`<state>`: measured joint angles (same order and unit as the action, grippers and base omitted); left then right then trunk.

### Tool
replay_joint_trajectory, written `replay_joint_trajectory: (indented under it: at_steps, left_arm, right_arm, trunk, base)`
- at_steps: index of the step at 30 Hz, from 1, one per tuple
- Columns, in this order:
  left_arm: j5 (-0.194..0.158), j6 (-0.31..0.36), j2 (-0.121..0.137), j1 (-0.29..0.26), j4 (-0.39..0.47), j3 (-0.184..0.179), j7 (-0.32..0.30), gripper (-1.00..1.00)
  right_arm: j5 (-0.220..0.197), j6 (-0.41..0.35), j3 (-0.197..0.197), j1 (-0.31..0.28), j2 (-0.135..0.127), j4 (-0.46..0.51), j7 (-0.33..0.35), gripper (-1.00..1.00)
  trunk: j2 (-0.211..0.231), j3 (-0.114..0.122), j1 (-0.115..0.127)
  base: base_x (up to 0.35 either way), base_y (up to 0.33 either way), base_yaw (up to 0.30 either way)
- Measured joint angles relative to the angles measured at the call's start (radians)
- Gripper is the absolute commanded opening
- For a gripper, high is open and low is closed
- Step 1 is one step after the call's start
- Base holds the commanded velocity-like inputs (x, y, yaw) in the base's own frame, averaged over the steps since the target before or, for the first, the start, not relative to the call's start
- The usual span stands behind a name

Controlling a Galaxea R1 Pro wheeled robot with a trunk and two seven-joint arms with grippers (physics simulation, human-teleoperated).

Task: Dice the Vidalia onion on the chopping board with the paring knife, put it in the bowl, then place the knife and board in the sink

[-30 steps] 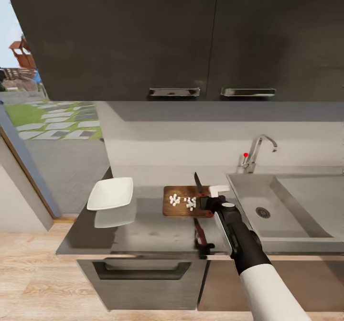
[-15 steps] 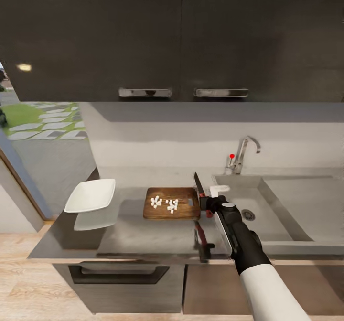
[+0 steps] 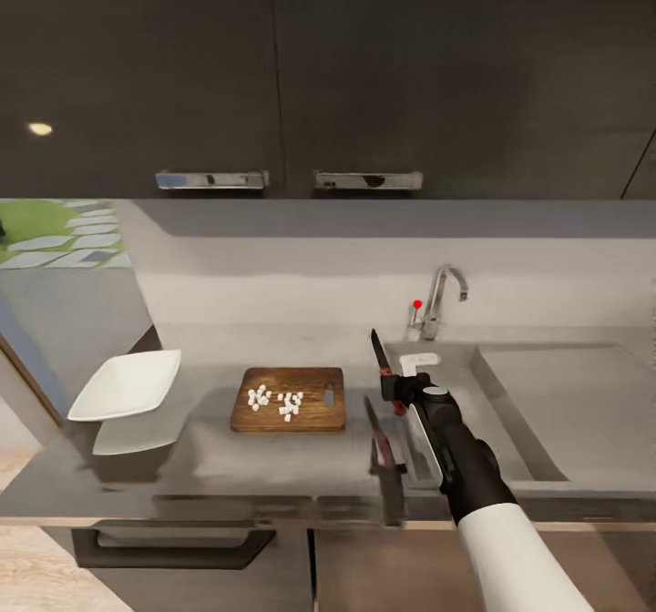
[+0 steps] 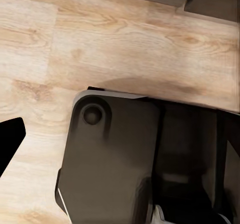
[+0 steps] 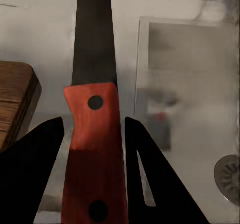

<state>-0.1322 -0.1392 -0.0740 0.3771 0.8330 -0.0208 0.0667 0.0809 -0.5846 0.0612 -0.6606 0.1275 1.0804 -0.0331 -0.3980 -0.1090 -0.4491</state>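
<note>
My right gripper (image 3: 397, 390) is shut on the paring knife (image 3: 379, 357), held blade-up above the counter, over the left rim of the sink (image 3: 492, 402). In the right wrist view the red-orange handle (image 5: 92, 149) sits between the black fingers (image 5: 30, 169), with the dark blade (image 5: 95, 34) pointing away and the sink drain (image 5: 229, 176) to one side. The brown chopping board (image 3: 288, 400) lies just left of the knife with white diced onion (image 3: 273, 400) on it. The white bowl (image 3: 126, 384) stands at the left end of the countertop (image 3: 273, 462). One left finger (image 4: 9, 140) shows over the floor.
A chrome faucet (image 3: 437, 298) with a red knob stands behind the sink. Dark wall cabinets (image 3: 273, 75) hang overhead. The left wrist view shows wood floor (image 4: 125, 39) and the robot's dark base (image 4: 115, 159). A doorway to a garden lies at far left.
The whole head view has shifted, so the camera has moved right along the counter. The knife now hangs over the sink's left rim instead of the board's right end.
</note>
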Motion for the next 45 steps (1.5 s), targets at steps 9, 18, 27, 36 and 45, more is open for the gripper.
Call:
replay_joint_trajectory:
  at_steps: [9, 18, 27, 36, 45]
  left_arm:
    - [0.000, 0.000, -0.001, 0.000, 0.000, 0.000, 0.000, 1.00]
    - [0.001, 0.000, 0.000, 0.000, 0.004, 0.000, 0.000, 1.00]
    - [0.001, 0.000, 0.000, 0.000, 0.008, 0.000, 0.001, 1.00]
    - [0.001, 0.000, 0.000, 0.000, 0.007, 0.000, 0.001, 1.00]
    - [0.001, 0.000, 0.000, 0.000, 0.004, 0.000, 0.000, 1.00]
  right_arm:
    - [0.000, -0.001, 0.000, 0.000, 0.000, -0.001, -0.004, -1.00]
    - [0.000, 0.002, -0.001, 0.000, 0.000, -0.026, -0.006, -1.00]
    - [-0.001, 0.196, -0.121, 0.000, 0.000, -0.271, -0.008, -1.00]
    - [0.000, 0.287, -0.128, 0.000, -0.009, -0.402, -0.027, -1.00]
    - [-0.002, 0.317, -0.128, 0.000, -0.012, -0.442, -0.041, -1.00]
  trunk:
    - [0.000, 0.000, 0.000]
    - [0.000, 0.000, 0.000]
    - [0.000, 0.000, 0.000]
    - [0.000, 0.000, 0.000]
    - [0.000, 0.000, 0.000]
  base:
    - [0.029, -0.283, 0.000]
    - [-0.013, -0.218, 0.000]
    - [0.000, -0.008, 0.000]
    - [0.000, 0.000, 0.000]
    - [0.083, -0.045, 0.000]
